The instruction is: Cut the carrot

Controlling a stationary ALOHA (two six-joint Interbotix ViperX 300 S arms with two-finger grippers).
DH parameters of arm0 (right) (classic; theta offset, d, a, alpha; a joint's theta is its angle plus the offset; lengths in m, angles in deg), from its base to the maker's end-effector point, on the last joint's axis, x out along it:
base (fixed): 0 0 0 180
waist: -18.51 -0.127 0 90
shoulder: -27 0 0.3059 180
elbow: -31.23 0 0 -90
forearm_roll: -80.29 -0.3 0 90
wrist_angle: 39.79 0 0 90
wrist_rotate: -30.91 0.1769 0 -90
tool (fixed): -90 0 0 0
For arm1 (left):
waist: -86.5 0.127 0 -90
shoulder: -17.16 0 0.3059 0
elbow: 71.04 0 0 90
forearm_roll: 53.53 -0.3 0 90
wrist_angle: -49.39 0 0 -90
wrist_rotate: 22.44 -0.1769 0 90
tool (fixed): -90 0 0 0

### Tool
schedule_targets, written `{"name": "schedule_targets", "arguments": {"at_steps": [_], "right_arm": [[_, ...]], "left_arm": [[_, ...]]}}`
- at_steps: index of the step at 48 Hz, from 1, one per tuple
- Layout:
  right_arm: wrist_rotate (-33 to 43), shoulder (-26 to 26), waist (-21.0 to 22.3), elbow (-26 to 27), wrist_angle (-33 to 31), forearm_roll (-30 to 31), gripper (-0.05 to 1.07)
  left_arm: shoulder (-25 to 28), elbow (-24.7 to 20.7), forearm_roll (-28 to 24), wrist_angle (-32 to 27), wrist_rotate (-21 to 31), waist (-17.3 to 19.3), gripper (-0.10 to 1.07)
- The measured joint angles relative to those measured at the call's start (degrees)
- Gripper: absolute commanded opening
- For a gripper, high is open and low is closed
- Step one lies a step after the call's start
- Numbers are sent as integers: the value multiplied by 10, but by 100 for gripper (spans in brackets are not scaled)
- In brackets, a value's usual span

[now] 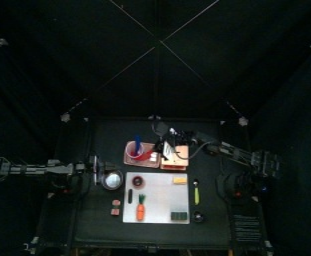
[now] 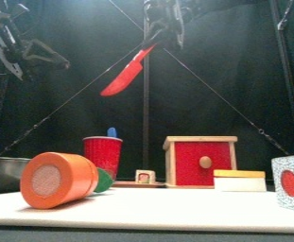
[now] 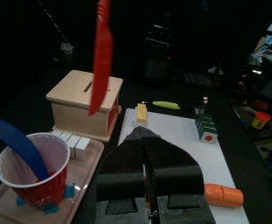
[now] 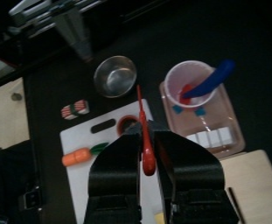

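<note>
Top view — black table (image 1: 78, 195), black curtains (image 1: 38, 70) around.

The top view was very dark. Only the white board (image 1: 159, 198) was bright, and the black curtains (image 1: 64, 60) took up most of the picture.

In the front view, light fell from above and in front. The orange cylinder (image 2: 59, 180) was near the camera and looked soft and fuzzy. The red cup (image 2: 102, 155) and the wooden box (image 2: 199, 161) behind it were sharper. The red knife (image 2: 128, 73) looked a little smeared.

The left wrist view was dim and grainy. The left claw (image 3: 148, 191) was dark, with a faint shine on top.

In the right wrist view, the metal bowl (image 4: 115, 75) gave off a pale glare, and the corners were murky.
</note>
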Motion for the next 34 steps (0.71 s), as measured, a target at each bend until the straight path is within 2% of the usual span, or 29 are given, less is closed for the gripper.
{"name": "schedule_targets", "arguments": {"at_steps": [9,16,24,34], "right_arm": [[3,-75,-54,-175,197,-18,43],[4,-98,-106,-255,307,-19,43],[6,-98,-142,-291,356,-23,43],[6,-96,-156,-305,384,-27,43]], "left_arm": [[54,-9,-29,54,2,-39,73],[113,-27,-38,108,4,-71,105],[200,-63,-31,152,5,-79,101],[292,-113,-19,167,4,-82,100]]}}
